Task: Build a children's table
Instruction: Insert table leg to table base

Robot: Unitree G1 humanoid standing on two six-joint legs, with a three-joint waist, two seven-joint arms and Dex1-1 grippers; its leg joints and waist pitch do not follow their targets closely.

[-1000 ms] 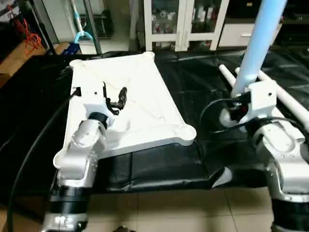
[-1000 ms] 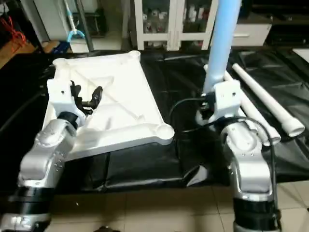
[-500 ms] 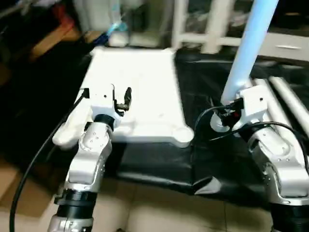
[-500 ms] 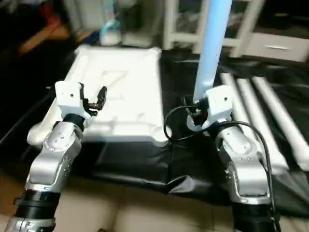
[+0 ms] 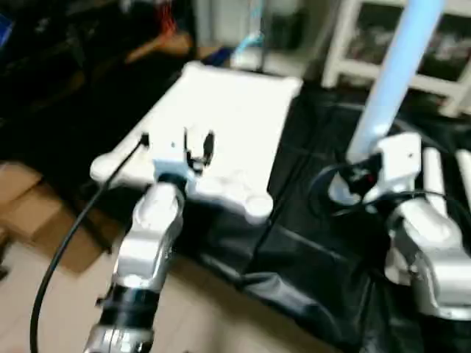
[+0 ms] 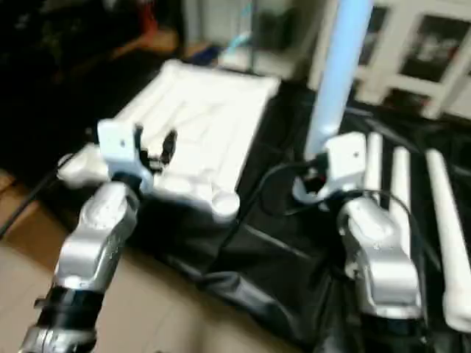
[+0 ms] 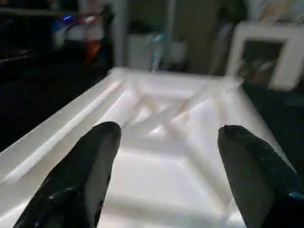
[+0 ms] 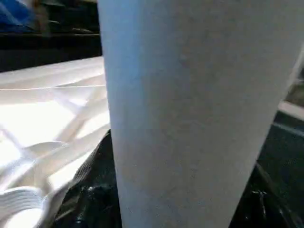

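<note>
- The table top point(image 5: 221, 125) is seen lying upside down on the black sheet point(image 5: 294, 243), ribbed underside up, at about 11 o'clock from the frame centre in the head views.
- An X of ribs point(image 7: 164, 116) is visible across the underside in the left wrist view; round corner sockets are seen at the near corners, one point(image 6: 223, 204) at the corner closest to the right arm.
- One white leg point(image 5: 394, 70) is held nearly upright, tilted slightly, at about 2 o'clock; its lower end sits at the right gripper point(image 5: 352, 184), above the black sheet and apart from the table top.
- The right gripper is closed around that leg; the tube is seen close up in the right wrist view point(image 8: 190, 104).
- The left gripper point(image 5: 197, 149) is seen over the near part of the table top, its two black fingers point(image 7: 80, 175) spread apart with nothing between them; they are not touching the plastic.
- Three further legs point(image 6: 397, 191) are laid side by side on the sheet at about 3 o'clock, beyond the right forearm.
- A white glass-door cabinet point(image 6: 412, 51) is noted at 1 o'clock behind the sheet.
- Tiled floor point(image 5: 51, 287) is seen at 7 o'clock, in front of the sheet's edge.
</note>
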